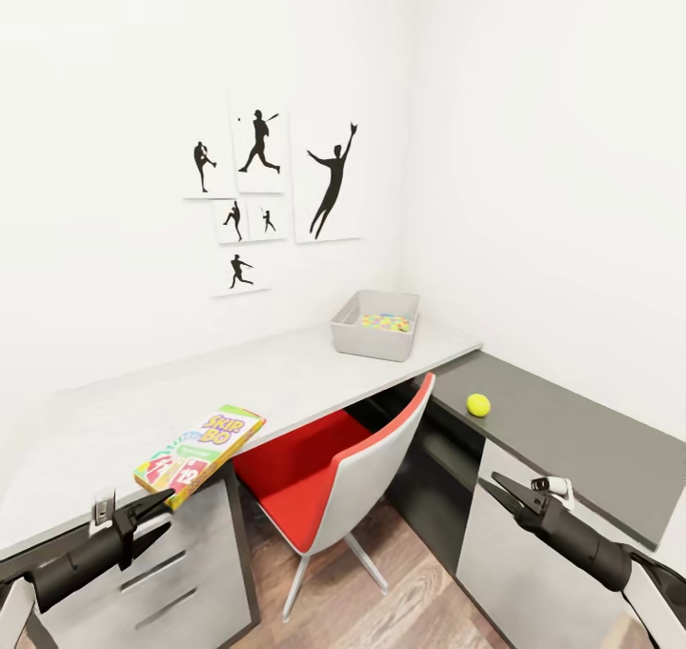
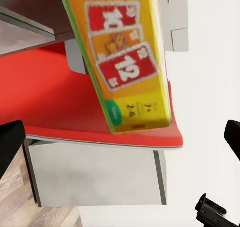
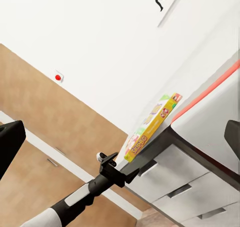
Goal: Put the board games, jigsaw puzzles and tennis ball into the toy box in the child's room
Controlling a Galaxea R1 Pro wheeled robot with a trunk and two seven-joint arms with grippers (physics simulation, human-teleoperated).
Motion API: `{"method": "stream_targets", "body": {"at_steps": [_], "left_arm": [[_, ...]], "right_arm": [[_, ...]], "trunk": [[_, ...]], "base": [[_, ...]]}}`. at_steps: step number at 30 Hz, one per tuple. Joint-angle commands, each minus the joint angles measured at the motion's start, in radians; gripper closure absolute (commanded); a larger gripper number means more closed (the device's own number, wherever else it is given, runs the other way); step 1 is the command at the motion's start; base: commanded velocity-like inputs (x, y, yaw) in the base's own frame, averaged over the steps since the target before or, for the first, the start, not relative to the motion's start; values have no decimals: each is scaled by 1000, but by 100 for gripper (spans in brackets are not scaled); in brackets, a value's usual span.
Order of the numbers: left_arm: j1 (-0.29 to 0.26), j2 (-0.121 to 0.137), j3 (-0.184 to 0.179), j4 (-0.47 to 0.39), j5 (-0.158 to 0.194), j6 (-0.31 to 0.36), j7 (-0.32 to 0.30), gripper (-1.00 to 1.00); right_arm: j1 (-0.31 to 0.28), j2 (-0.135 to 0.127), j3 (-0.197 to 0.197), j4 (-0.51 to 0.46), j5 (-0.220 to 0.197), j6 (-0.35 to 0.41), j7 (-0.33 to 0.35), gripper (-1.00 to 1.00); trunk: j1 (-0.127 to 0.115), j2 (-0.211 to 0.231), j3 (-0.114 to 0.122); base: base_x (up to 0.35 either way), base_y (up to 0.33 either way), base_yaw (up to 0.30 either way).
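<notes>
The Skip-Bo board game (image 1: 200, 451) lies flat on the table (image 1: 286, 375) at its front edge, above the drawer unit (image 1: 176, 563), with one corner past the edge. My left gripper (image 1: 155, 516) is open just below and in front of that corner, touching nothing; the left wrist view has the box (image 2: 125, 62) ahead of the spread fingers. The light grey toy box (image 1: 367, 342) stands at the table's far right end with a multicoloured jigsaw puzzle (image 1: 384, 322) inside. A tennis ball (image 1: 478, 405) rests on the lower dark grey cabinet (image 1: 572, 439). My right gripper (image 1: 505, 498) hangs open and empty in front of that cabinet.
A red and white chair (image 1: 329, 473) is tucked under the table between my two arms. White walls close the corner behind the table, with black silhouette posters (image 1: 276, 182) above it. Wooden floor (image 1: 419, 601) lies below the chair.
</notes>
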Motion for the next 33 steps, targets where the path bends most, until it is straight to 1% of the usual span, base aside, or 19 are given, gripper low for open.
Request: {"method": "stream_targets", "body": {"at_steps": [1,23,33], "left_arm": [[-1,0,1,0,1,5,-2,-100],[0,0,1,0,1,4,-2,-100],[0,-2,1,0,1,4,-2,-100]], "right_arm": [[-1,0,0,0,-5,8,1,-100],[0,0,1,0,-4,8,1,-100],[0,0,1,0,-5,8,1,-100]], "trunk": [[0,-1,-1],[0,-1,-1],[0,-1,-1]], "base": [[0,-61,0],[1,-9,0],[101,0,0]]}}
